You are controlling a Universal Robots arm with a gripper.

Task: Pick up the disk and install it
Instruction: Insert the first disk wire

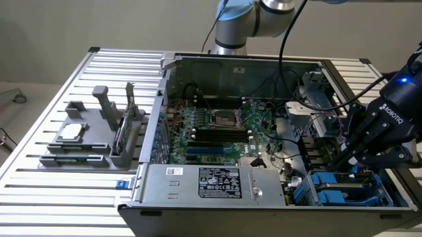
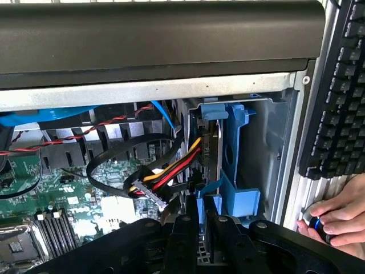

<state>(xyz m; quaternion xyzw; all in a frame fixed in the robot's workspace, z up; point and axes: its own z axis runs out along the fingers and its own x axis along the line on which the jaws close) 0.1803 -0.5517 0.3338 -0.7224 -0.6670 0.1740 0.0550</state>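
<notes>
The disk (image 2: 214, 154), a grey metal drive in a bright blue plastic carrier, stands on edge in the drive bay at a corner of an open computer case (image 1: 231, 210), directly under the claw (image 1: 348, 161). The black claw reaches down into this bay. In the wrist view its fingers (image 2: 188, 228) are drawn nearly together and pinch the edge of the disk's carrier between them. The rest of the disk runs away from the fingertips, with a blue bay wall (image 2: 236, 142) just beside it.

A bundle of yellow, red and black cables (image 2: 165, 177) with a white plug hangs close beside the claw, touching or nearly touching the disk's edge. Further out on that side lies the green motherboard (image 1: 218, 126).

In the exterior view, a grey power supply (image 1: 211, 182) with a white label sits to the claw's left inside the case. Well beyond it, on the slatted metal tabletop (image 1: 46, 202), a grey holder (image 1: 86, 153) carries a small silver processor chip (image 1: 72, 131) and an upright green circuit card (image 1: 122, 129).

On the other side of the claw, outside the case, the wrist view shows a black keyboard (image 2: 342, 97) and a person's hand (image 2: 342, 220) resting on a small round control.
</notes>
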